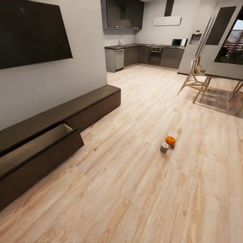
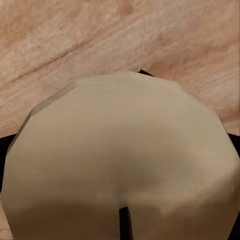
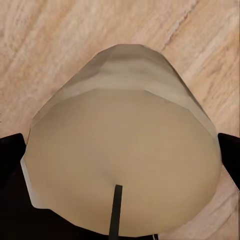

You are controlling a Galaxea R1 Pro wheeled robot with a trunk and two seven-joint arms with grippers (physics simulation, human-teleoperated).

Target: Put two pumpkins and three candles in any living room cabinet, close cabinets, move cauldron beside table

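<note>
A grey-beige candle (image 2: 125,130) sits close to the camera in the left wrist view, and my left gripper (image 2: 120,155) is shut on it, with dark fingers (image 2: 4,150) at its sides. My right gripper (image 3: 120,165) is shut on another candle (image 3: 130,100), black fingers (image 3: 10,160) flanking it. Both hang over wood floor. In the head view an orange pumpkin (image 1: 170,140) and a third candle (image 1: 164,147) stand touching on the floor at middle right. The low dark-brown cabinet (image 1: 98,98) runs along the left wall, its near drawer (image 1: 40,148) pulled open. The cauldron is out of view.
A black TV (image 1: 30,32) hangs on the wall above the cabinet. A grey table (image 1: 224,71) with wooden chairs (image 1: 195,79) stands at the far right on the wood floor. The kitchen counter (image 1: 145,54) lies at the back. Wide wood floor stretches between.
</note>
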